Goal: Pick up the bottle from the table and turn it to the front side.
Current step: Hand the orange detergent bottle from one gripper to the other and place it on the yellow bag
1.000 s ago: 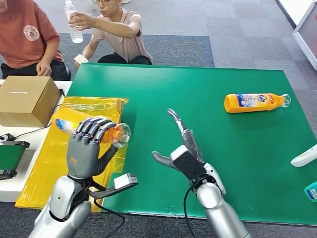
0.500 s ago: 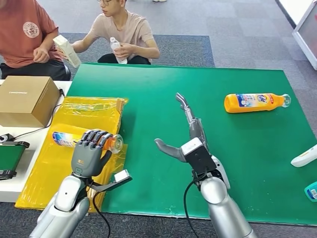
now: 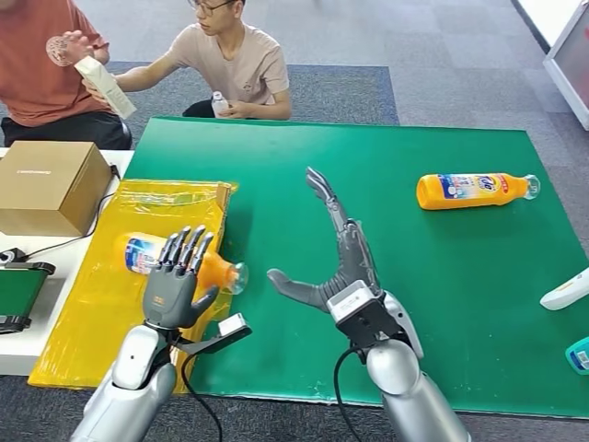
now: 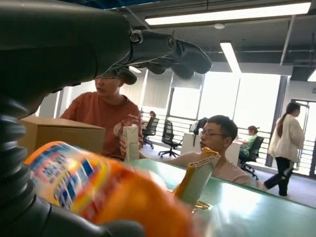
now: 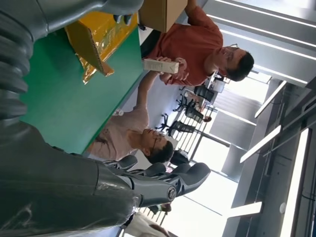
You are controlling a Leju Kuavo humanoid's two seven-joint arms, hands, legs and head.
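Head view: orange bottle (image 3: 184,261) lies on its side on the yellow sheet (image 3: 90,313) at the left edge of the green worktop (image 3: 389,276), clear cap end toward the mat. Left hand (image 3: 175,285) sits just in front of it, fingers spread and raised, holding nothing. Right hand (image 3: 333,258) hovers over mid-mat, fingers wide apart, empty. Second orange bottle (image 3: 472,191) lies far right. Cardboard box (image 3: 49,184) at left; two people sit beyond the worktop.
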